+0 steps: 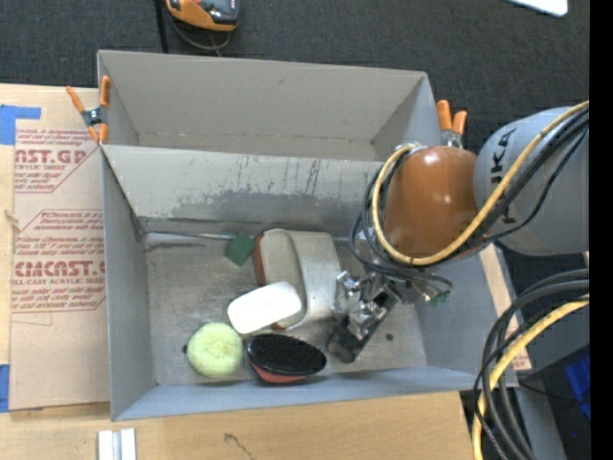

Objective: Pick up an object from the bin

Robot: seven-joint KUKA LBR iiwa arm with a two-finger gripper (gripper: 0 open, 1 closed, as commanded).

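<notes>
As arm (431,199) reaches low | black oval brush (284,357) lies just beside

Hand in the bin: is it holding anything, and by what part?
Apparently nothing. The hand sits low in the bin, just right of the cream block and black oval brush; nothing shows in its grip.

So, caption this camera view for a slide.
Robot hand in the bin beside a white bar and black brush.
</notes>
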